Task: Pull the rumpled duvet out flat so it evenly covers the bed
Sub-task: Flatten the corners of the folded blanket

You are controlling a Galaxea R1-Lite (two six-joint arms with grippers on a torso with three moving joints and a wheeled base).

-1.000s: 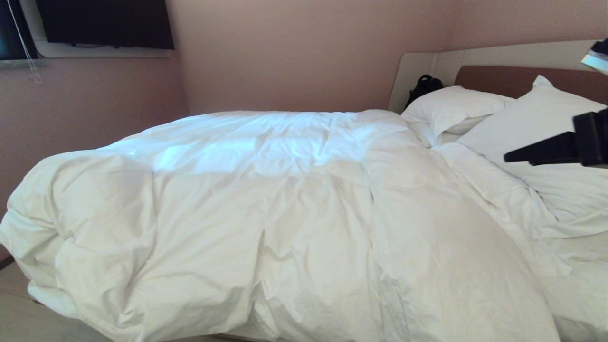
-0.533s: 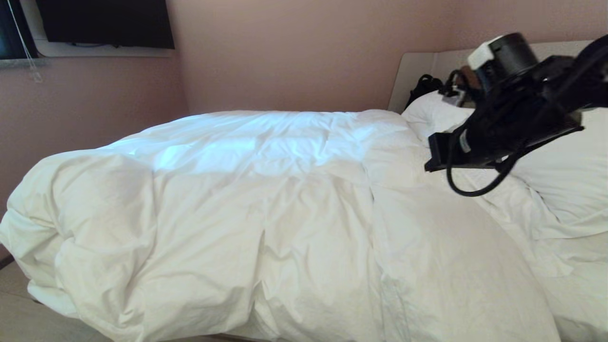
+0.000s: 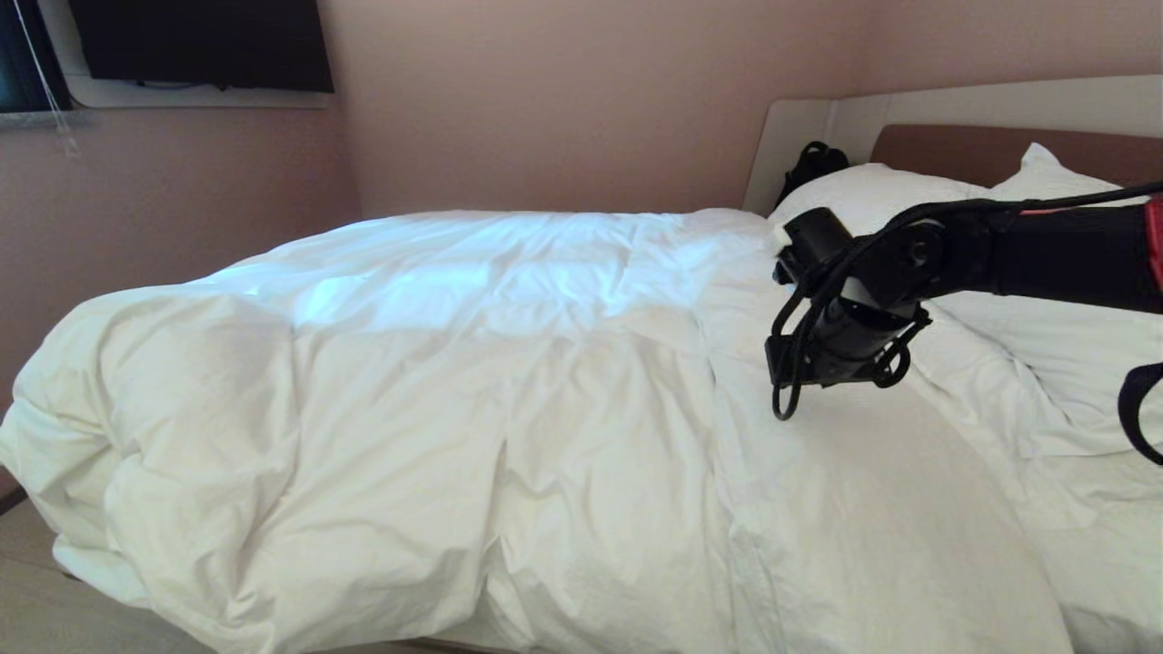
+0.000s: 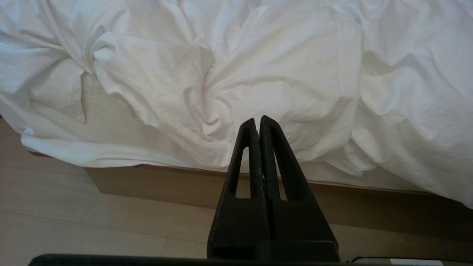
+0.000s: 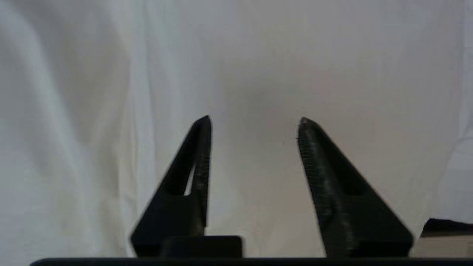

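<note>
The puffy white duvet (image 3: 509, 409) lies rumpled over the bed, bunched and overhanging at the left end. The bed's headboard (image 3: 945, 150) stands at the far right. My right arm (image 3: 999, 250) reaches in from the right, its wrist pointing down over the duvet's right part, near the pillows. In the right wrist view the right gripper (image 5: 255, 122) is open, with only white duvet cloth (image 5: 258, 55) behind the gap. My left gripper (image 4: 257, 120) is shut and empty, held low beside the bed, facing the duvet's hanging edge (image 4: 258, 66) above the beige bed base (image 4: 155, 181).
Two white pillows (image 3: 872, 204) (image 3: 1045, 300) lean at the headboard, with a black bag (image 3: 811, 163) behind them. A dark screen (image 3: 200, 45) hangs on the pink wall at the far left. Pale wood floor (image 4: 74, 221) runs along the bed's near side.
My right arm has swung in from the right edge and come down over the duvet near the pillows. The duvet and the left gripper have not moved.
</note>
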